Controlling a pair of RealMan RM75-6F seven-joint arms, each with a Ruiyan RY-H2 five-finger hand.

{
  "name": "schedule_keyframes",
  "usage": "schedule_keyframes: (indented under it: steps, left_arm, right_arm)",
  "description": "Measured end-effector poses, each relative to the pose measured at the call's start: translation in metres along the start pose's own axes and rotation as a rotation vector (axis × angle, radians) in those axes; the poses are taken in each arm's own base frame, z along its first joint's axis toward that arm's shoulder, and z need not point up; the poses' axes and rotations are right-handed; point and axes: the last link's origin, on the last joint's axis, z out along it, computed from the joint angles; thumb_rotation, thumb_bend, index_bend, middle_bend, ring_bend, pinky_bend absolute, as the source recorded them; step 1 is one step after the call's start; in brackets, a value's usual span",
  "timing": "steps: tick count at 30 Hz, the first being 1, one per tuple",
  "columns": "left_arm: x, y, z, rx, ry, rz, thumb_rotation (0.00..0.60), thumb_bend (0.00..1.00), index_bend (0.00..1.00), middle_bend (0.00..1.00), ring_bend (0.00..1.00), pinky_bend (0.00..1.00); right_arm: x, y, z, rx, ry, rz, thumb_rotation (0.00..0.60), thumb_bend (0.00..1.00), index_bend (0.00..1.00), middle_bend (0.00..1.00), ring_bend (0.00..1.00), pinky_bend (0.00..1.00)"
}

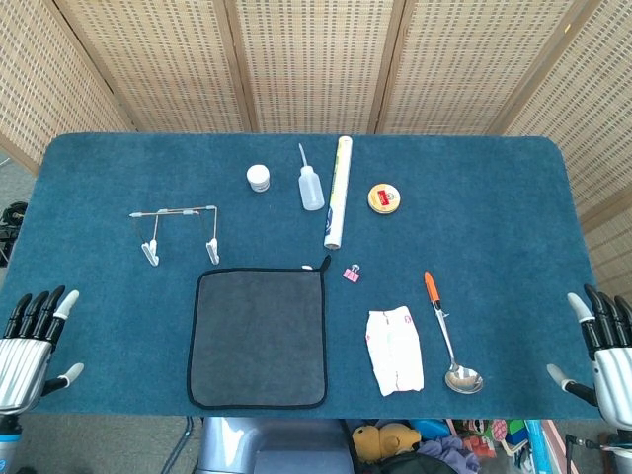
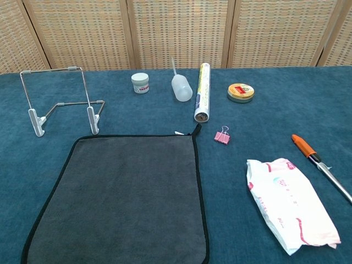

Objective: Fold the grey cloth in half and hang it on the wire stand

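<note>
A grey cloth (image 1: 259, 338) (image 2: 124, 197) with black edging lies flat and unfolded near the table's front edge. Behind its left corner stands the wire stand (image 1: 178, 233) (image 2: 61, 99), upright on two white feet. My left hand (image 1: 30, 348) hovers at the front left corner of the table, fingers spread and holding nothing. My right hand (image 1: 607, 354) sits at the front right corner, also spread and holding nothing. Both hands are well away from the cloth, and neither shows in the chest view.
Along the back stand a white jar (image 1: 259, 178), a squeeze bottle (image 1: 311, 185), a paper roll (image 1: 338, 193) and a yellow tin (image 1: 384, 198). Right of the cloth lie a pink binder clip (image 1: 351, 273), a tissue pack (image 1: 395, 349) and an orange-handled spoon (image 1: 447, 334).
</note>
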Motion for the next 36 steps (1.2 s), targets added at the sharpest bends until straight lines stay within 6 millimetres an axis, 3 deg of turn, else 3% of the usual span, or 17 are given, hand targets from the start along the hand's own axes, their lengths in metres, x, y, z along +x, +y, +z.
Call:
schedule_keyframes:
  steps: [7,19,27,36]
  left_arm:
    - [-0.011,0.0,0.024,-0.11,0.001,0.007,0.6,0.16,0.0,0.0,0.0,0.0]
    - [-0.046,-0.015,0.087,-0.463,-0.026,0.161,0.6,0.18,0.0,0.0,0.0,0.0]
    - [-0.07,0.0,0.128,-0.634,-0.035,0.262,0.6,0.19,0.0,0.0,0.0,0.0]
    - [-0.09,0.032,0.15,-0.769,-0.056,0.289,0.6,0.19,0.0,0.0,0.0,0.0]
  right_arm:
    - [-0.001,0.003,0.004,-0.022,-0.005,0.0,0.6,0.0,0.0,0.0,0.0,0.0]
    - [-0.014,0.009,0.019,-0.085,-0.046,-0.038,0.6,0.0,0.0,0.0,0.0,0.0]
    - [-0.02,0.014,0.026,-0.122,-0.066,-0.054,0.6,0.0,0.0,0.0,0.0,0.0]
    - [-0.022,0.018,0.03,-0.148,-0.071,-0.058,0.6,0.0,0.0,0.0,0.0,0.0]
